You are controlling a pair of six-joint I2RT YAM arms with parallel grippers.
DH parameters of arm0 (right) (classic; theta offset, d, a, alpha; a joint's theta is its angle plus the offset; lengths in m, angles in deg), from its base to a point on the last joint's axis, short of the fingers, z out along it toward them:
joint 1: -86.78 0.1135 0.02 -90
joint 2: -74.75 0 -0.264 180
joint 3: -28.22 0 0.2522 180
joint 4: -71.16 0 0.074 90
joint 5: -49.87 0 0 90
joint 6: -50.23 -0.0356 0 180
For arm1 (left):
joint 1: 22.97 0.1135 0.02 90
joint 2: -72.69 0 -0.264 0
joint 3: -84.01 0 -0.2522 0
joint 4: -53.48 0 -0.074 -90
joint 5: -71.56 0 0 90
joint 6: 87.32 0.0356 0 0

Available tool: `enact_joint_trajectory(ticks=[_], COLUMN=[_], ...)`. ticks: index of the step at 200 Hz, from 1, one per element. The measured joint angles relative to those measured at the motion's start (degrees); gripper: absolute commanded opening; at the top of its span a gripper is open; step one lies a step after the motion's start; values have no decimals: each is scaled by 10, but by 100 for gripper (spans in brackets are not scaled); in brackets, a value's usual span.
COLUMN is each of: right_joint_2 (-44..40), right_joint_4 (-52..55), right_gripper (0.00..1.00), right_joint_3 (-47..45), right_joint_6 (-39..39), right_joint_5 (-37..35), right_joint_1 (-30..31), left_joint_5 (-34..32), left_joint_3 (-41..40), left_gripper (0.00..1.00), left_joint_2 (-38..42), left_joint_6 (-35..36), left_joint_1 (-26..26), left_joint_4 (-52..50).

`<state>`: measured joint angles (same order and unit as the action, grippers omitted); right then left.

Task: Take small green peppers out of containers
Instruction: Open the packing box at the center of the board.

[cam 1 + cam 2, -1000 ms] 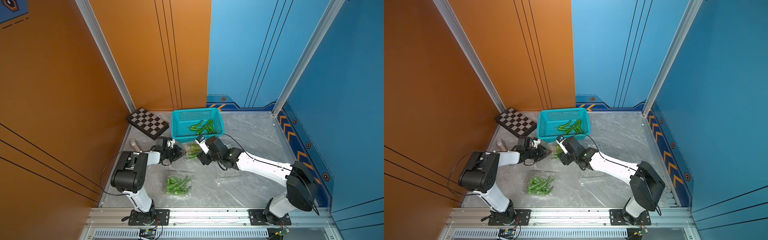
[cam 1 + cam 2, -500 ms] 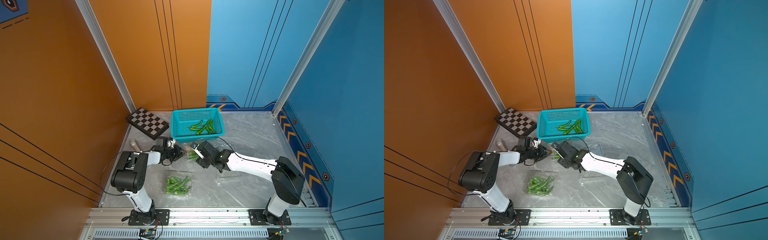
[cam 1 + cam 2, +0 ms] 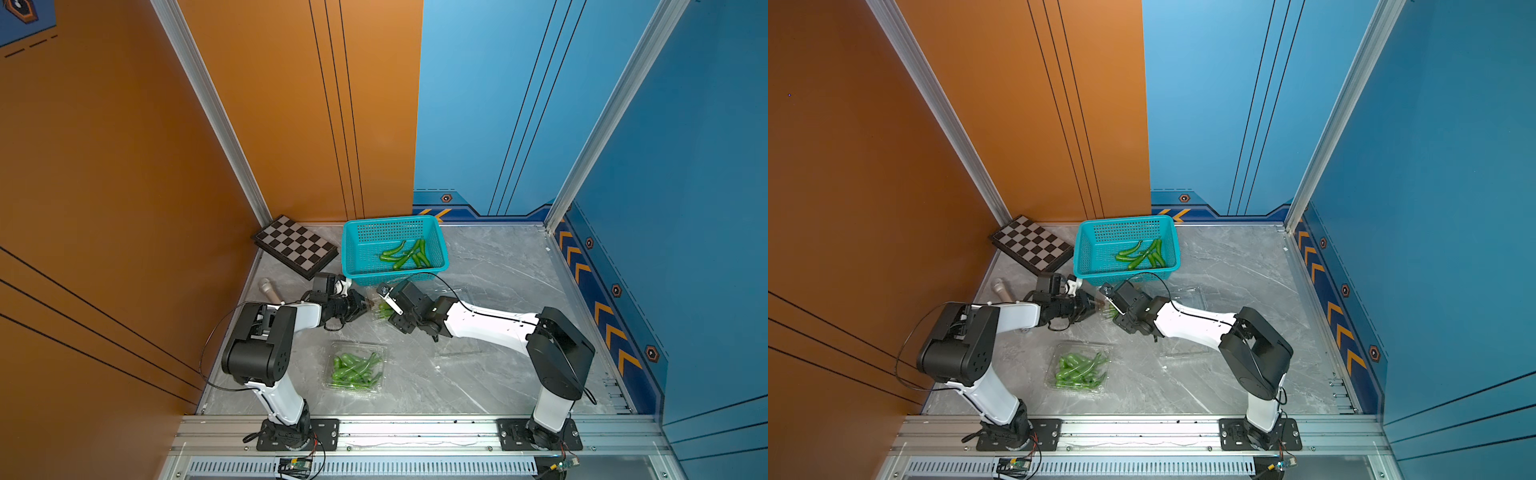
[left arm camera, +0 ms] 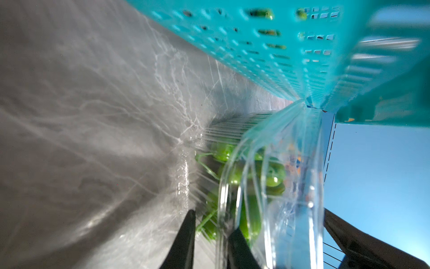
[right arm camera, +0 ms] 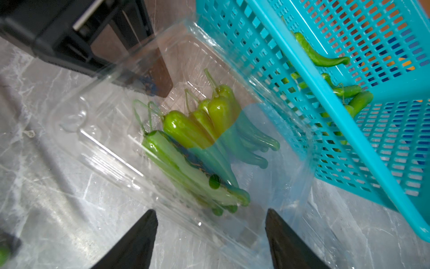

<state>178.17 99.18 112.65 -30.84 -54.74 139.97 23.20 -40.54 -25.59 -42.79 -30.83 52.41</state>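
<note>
Clear box [image 5: 109,149] with green peppers [image 5: 183,130] inside, just beside teal basket [image 5: 325,97]. Clamped at its rim by left gripper [image 4: 214,221]. Faced by right gripper [image 5: 209,210], jaws apart, holding nothing. More peppers in basket.

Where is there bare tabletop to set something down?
Free: marble between the teal basket and the chevron wall, and the near strip between the full container and right arm's base. Crowded: before the basket, where left claw and right claw meet at the open container.
</note>
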Motion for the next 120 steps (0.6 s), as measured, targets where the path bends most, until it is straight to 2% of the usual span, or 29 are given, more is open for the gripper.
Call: enact_joint_trajectory(ticks=[68,120], right_joint_2=[37,44], right_joint_4=[-27,-70], right_gripper=[71,65], right_joint_3=[19,6], right_joint_6=[-8,-5], right_joint_5=[-9,-82], right_joint_1=[-3,-6], left_joint_5=[0,0], left_joint_3=[0,14], left_gripper=[21,18], left_joint_2=[0,0], left_joint_6=[0,5], left_joint_1=[-2,-2], left_joint_4=[2,-8])
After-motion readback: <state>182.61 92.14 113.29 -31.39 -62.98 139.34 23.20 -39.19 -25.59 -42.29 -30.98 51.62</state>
